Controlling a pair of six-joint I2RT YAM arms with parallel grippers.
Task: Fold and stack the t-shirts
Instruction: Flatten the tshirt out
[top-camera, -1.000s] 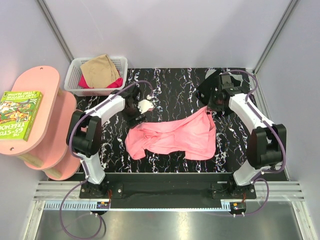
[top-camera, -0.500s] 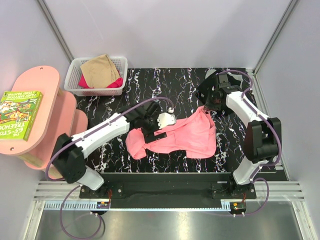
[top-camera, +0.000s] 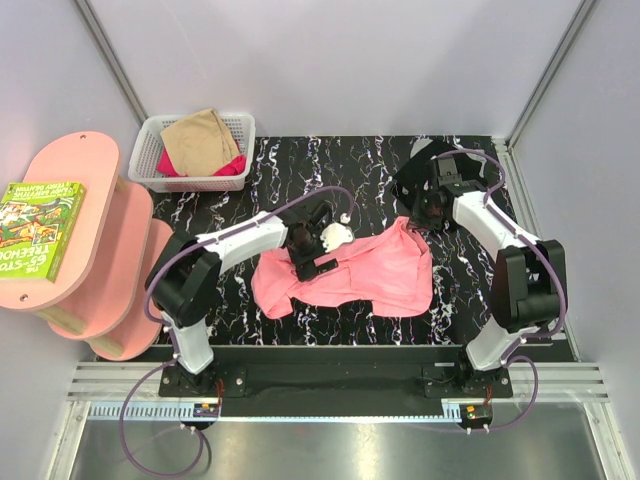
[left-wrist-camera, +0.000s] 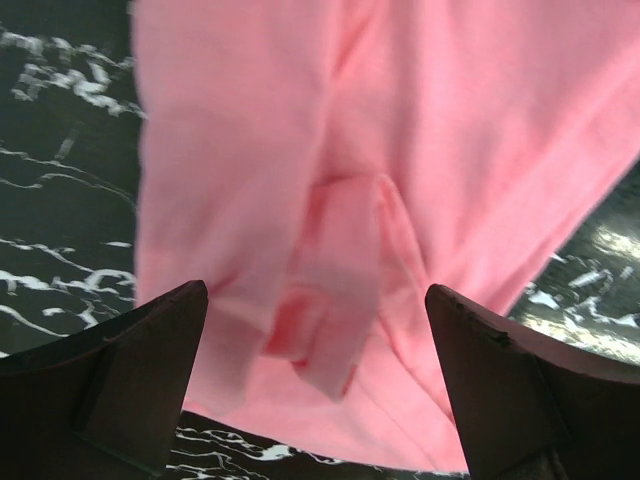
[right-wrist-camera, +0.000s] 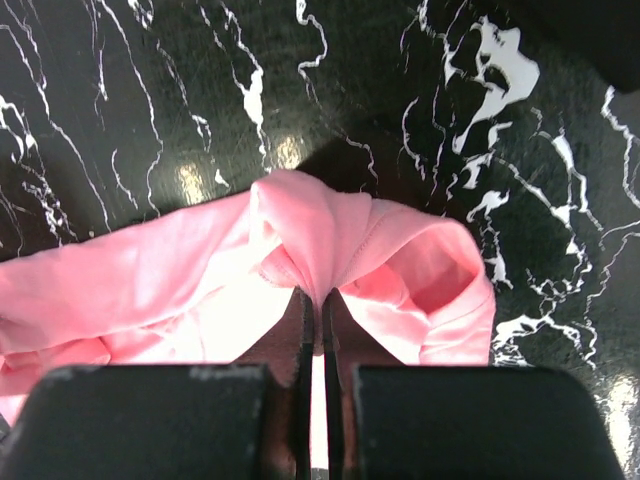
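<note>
Left gripper (left-wrist-camera: 312, 298) hangs wide open over the pink shirt (top-camera: 375, 278) spread on the black marbled table (top-camera: 340, 165) between pale walls (top-camera: 330, 60), while the right gripper (right-wrist-camera: 312, 305) pinches its far right corner.

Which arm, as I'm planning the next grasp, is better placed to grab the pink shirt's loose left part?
Left. The left jaws hang open and empty just above the pink shirt on its left side; the right jaws are shut on its far right corner.

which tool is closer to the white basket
Left. The left tool sits over the pink shirt, right of the basket; the right tool pinches the shirt's corner farther right.
</note>
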